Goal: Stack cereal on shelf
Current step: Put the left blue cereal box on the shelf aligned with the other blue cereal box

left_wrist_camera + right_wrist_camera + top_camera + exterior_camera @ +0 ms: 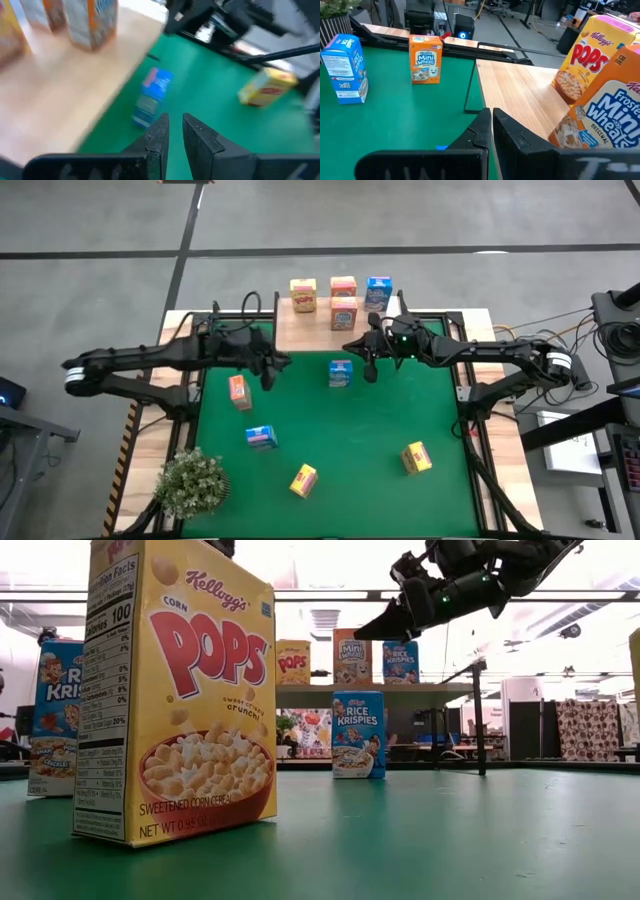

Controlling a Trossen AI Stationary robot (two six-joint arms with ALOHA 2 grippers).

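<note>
Just ahead of the left gripper (268,370) fingers, nearly closed and empty, a blue cereal box (340,372) stands below the shelf (310,325); the right gripper (370,365), shut and empty alongside, is still and well above it.

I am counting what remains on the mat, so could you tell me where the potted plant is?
In the high view, the potted plant sits at the green mat's near-left corner, left of a yellow cereal box.
</note>
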